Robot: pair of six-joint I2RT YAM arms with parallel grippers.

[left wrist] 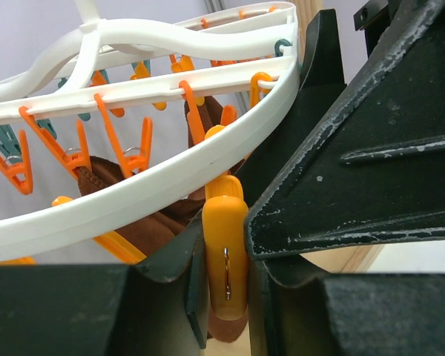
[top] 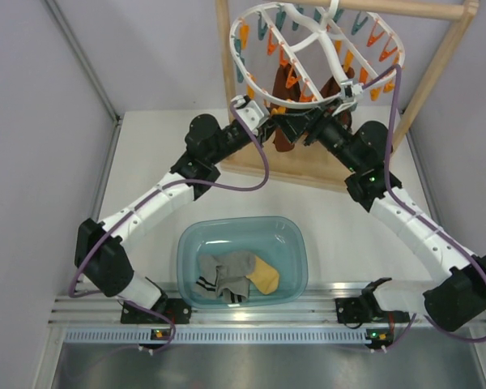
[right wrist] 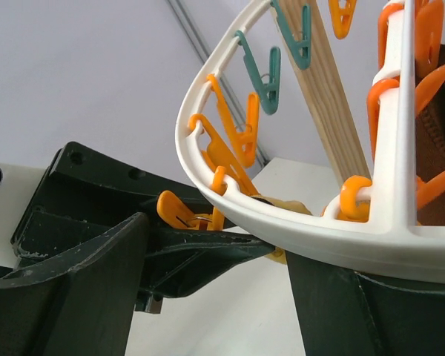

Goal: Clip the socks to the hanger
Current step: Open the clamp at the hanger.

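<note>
Down in the teal basin [top: 243,220] lie the socks [top: 227,277]. Above, at the hanger [left wrist: 133,196], the left gripper [left wrist: 226,297] pinches an orange clip [left wrist: 224,230] and the right gripper [right wrist: 215,311] stands with jaws apart. Next, probably, a sock must be fed into that clip.

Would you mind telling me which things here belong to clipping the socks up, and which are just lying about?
For the job: socks in the tub; hanger; orange clip pinched in the left gripper.
Lying about: tub; brown socks already hanging from the hanger; wooden rack.
</note>
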